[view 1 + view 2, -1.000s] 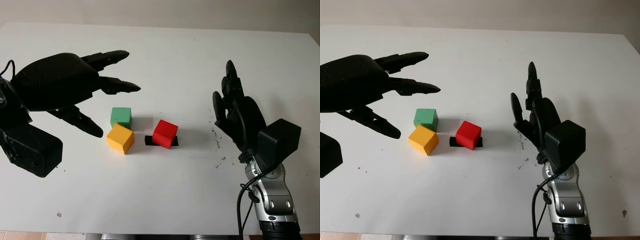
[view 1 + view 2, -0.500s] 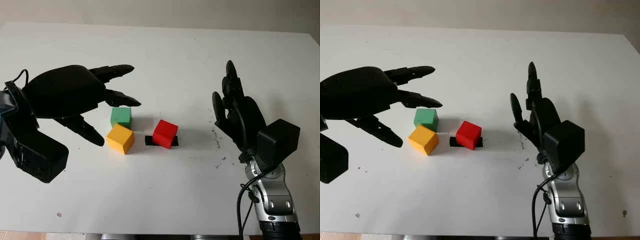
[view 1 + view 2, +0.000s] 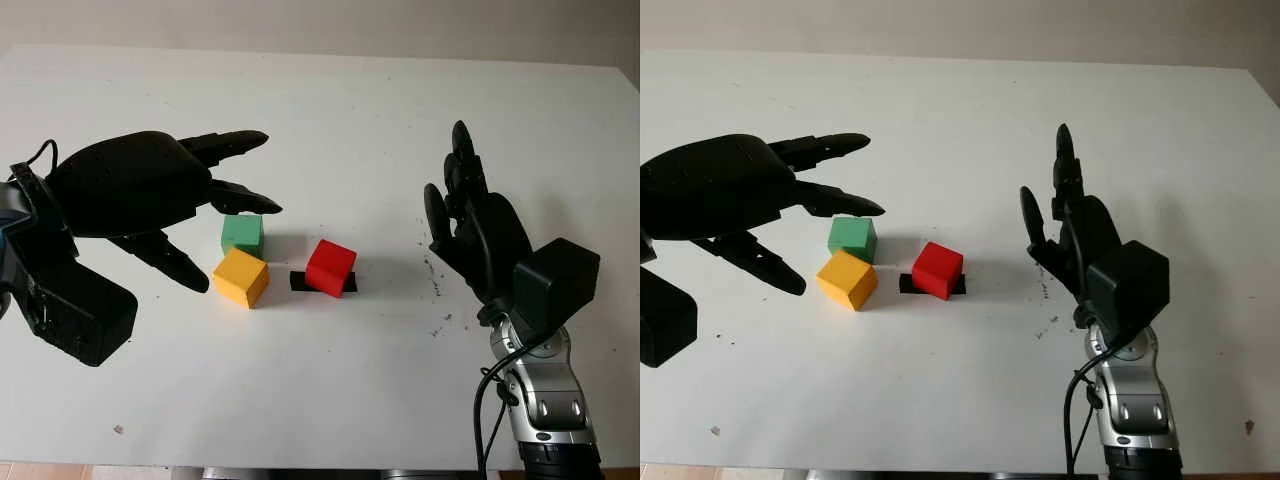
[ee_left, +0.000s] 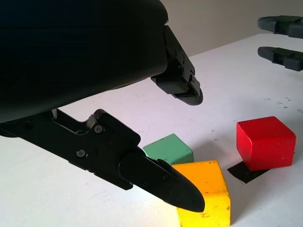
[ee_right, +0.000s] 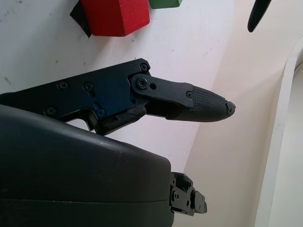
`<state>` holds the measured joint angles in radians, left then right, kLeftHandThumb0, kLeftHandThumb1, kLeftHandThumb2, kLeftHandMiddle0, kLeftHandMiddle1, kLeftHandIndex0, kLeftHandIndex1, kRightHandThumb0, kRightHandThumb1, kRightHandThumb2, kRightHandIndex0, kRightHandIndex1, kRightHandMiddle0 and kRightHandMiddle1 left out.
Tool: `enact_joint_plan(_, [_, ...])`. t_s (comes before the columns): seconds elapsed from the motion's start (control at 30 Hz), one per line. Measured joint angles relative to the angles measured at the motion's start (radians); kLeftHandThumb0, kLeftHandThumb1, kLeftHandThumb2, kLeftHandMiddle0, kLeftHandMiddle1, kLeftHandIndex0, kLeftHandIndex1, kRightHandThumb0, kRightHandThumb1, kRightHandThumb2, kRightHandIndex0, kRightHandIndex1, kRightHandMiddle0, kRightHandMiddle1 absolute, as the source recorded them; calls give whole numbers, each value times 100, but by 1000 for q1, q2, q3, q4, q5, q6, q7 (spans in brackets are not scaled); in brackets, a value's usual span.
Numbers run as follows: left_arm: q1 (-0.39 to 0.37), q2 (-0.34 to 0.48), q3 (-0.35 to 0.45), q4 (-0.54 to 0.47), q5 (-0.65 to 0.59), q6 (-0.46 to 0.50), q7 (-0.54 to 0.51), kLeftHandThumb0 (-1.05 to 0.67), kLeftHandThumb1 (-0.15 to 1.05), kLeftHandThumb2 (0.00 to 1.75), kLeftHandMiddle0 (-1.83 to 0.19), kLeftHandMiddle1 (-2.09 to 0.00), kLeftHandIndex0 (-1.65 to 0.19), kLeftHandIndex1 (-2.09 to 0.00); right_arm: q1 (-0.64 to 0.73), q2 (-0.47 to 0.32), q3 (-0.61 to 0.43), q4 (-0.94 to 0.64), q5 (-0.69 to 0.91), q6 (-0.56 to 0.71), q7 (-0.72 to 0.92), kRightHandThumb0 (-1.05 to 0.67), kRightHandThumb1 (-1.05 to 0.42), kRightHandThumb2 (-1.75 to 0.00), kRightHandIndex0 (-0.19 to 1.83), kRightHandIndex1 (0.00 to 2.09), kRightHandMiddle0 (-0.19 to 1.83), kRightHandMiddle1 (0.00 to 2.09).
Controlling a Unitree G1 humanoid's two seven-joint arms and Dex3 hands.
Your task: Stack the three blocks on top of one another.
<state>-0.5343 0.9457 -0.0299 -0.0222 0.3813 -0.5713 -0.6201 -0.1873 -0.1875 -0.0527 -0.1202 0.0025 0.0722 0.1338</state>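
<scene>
1. White tabletop (image 3: 330, 400) carries all three blocks near its middle, none stacked: the green block (image 3: 241, 234) farthest back, the yellow block (image 3: 240, 277) just in front of it and close to touching, the red block (image 3: 331, 266) a little to their right, sitting on a patch of black tape (image 3: 299, 282).
2. Over the green and yellow pair hangs the left hand (image 3: 140, 190), off the table, fingers extended and holding nothing.
3. Well to the right of the red block, the right hand (image 3: 475, 232) stands upright, palm toward the blocks, open and holding nothing.
4. Judged step: the first pick, with the left hand approaching. Next it needs to descend and close on one block without nudging its neighbour.
5. No brand, label or writing is readable.
</scene>
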Motion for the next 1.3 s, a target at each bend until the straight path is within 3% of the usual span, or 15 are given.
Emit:
enact_joint_plan(0.2, [73, -50, -71, 39, 69, -47, 50, -79, 83, 5, 3, -6, -60, -11, 1, 0, -1, 0, -2, 3, -6, -70, -105, -59, -19, 4, -15, 6])
enact_joint_plan(0.77, [84, -52, -77, 44, 78, -50, 74, -80, 79, 5, 2, -6, -62, -11, 2, 0, -1, 0, -1, 4, -8, -70, -105, -59, -18, 5, -14, 6])
enact_joint_plan(1.3, [98, -87, -111, 51, 99, -27, 80, -76, 83, 6, 4, -6, -61, -11, 7, 0, -4, -12, 0, 25, -7, -71, -105, -58, -18, 5, -14, 6])
